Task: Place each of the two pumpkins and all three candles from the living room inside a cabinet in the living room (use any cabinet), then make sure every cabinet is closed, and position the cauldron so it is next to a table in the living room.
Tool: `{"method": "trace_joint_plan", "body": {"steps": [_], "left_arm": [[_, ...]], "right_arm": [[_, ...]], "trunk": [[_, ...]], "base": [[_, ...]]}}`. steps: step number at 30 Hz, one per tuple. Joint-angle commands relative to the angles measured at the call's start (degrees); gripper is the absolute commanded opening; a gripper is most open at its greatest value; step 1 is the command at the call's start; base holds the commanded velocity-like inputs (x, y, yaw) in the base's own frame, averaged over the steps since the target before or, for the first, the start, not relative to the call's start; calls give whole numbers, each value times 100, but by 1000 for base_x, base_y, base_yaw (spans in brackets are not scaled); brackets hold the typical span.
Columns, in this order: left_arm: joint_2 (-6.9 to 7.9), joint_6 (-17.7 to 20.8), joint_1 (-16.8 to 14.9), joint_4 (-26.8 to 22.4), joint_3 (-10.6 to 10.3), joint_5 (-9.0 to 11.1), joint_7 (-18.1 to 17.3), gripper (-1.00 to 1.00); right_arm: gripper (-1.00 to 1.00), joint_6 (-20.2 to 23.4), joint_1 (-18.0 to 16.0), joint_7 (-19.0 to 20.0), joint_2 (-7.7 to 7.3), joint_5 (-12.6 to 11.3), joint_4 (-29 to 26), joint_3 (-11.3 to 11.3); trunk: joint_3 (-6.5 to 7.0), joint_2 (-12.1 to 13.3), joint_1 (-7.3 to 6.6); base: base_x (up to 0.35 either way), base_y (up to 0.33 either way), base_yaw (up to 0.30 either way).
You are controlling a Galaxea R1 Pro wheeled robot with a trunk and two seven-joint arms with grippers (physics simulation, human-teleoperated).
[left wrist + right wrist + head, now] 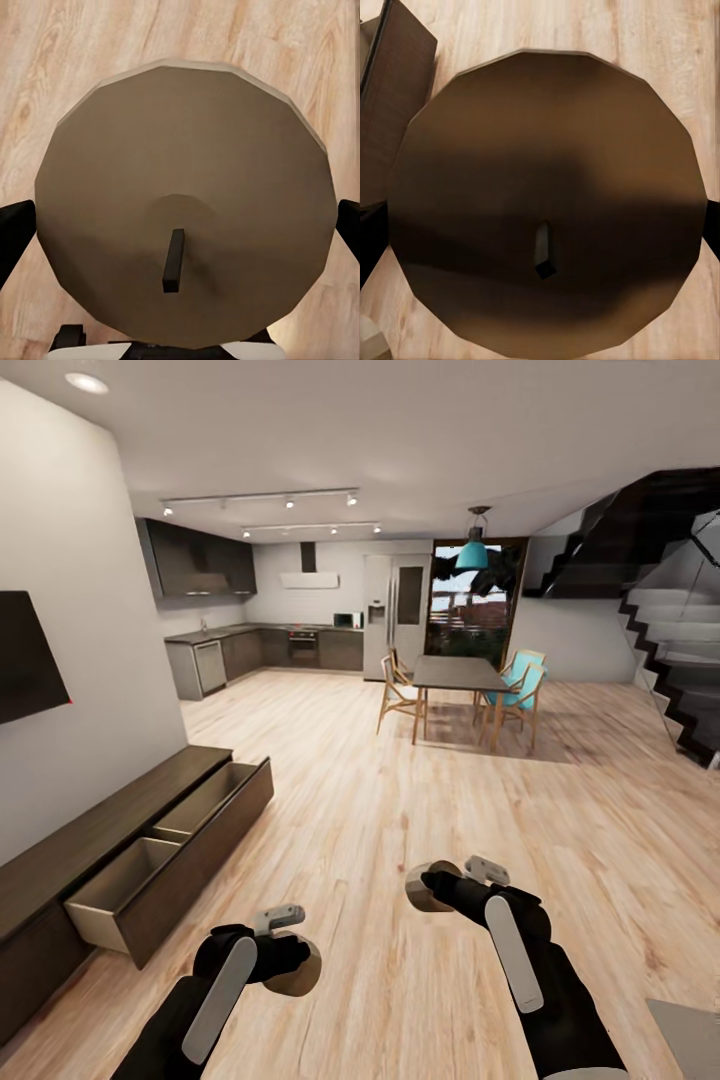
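An open-plan room with a pale wood floor [420, 780] runs back to a dark grey kitchen [250, 630], a dining table [458, 678] with chairs under a teal pendant lamp [472, 550], and a black staircase [660, 620] cut off at the frame's edge. Along the white wall stands the long dark-brown cabinet [90, 840], its near end cropped, with two drawers pulled out showing pale insides; they look empty. A dark panel [25, 655] on the wall is also cut off. No writing or label can be read anywhere. Both arms reach forward and low over the floor, forearms black with white strips. The left gripper [290, 965] is clamped on a candle [184, 202], which sits between its black fingers [15, 236], the flat top and short dark wick facing the wrist camera. The right gripper [435, 887] likewise grips a second candle [551, 202], darker in shadow, wick toward the camera, with the fingers barely visible at either side. Beyond that candle a corner of the cabinet [394, 105] shows over the floor. In the head view each candle is only a partly hidden beige disc at the fingertips.
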Motion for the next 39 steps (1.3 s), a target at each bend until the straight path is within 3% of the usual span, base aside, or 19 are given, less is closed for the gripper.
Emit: {"method": "trace_joint_plan", "body": {"steps": [1,5,9,13,18,19,20,21,23,26,30,33,36,39], "left_arm": [[0,9,-4,-7,-5,61,61,-100],[-7,-53,-4,-7,-11,61,68,-100],[0,-443,-4,51,-17,74,72,-100],[-16,-690,-29,793,30,57,92,-100],[-25,-1162,-275,1715,38,56,96,-100],[-16,-1278,-317,1982,40,54,89,-100],[-20,-1410,-322,2130,40,53,88,-100],[-17,-1518,-323,2233,39,53,84,-100],[5,-1834,-322,2589,34,53,68,-100],[15,-2281,-326,3092,23,42,39,-100],[-21,-2855,-325,3617,20,-159,6,-100],[-31,-2977,-324,3684,-82,-335,-6,-100],[-20,-3008,-326,3691,-340,-383,-40,-100],[-26,-3015,-328,3693,-463,-393,-78,-100]], "right_arm": [[-100,21,-6,-52,1,-60,-4,-3],[-100,17,-18,-68,5,-42,135,29],[-100,23,-28,-76,20,-31,261,56],[-100,75,-138,-100,28,-10,624,63],[-100,89,-805,-177,55,35,2149,95],[-100,18,-900,-253,-26,60,2692,172],[-100,-55,-894,-259,-90,67,2754,181],[-100,-143,-838,-257,-151,70,2775,187],[-100,-439,-368,-255,-294,73,2791,194],[-100,-752,-51,-252,-338,90,2806,200],[-100,-990,225,-247,-353,281,2831,205],[-100,-1301,357,-238,-346,339,2856,205],[-100,-1526,396,-223,-353,361,2943,199],[-100,-1601,412,-226,-355,367,3014,197]], "trunk": [[-2,-9,2],[24,-9,2],[13,-9,2],[10,-9,2],[9,-9,2],[9,-9,2],[9,-9,2],[8,-9,2],[-2,-9,2],[-13,-9,2],[-16,-9,2],[-16,-9,2],[-16,-9,2],[-16,-9,2]], "base": [[0,0,-157],[0,0,-131],[0,0,-9],[0,0,-213],[0,0,-272],[0,0,-250],[0,0,-138],[0,0,-89],[0,0,-34],[0,0,-9],[0,0,-1],[0,0,0],[0,0,0],[0,0,0]]}}
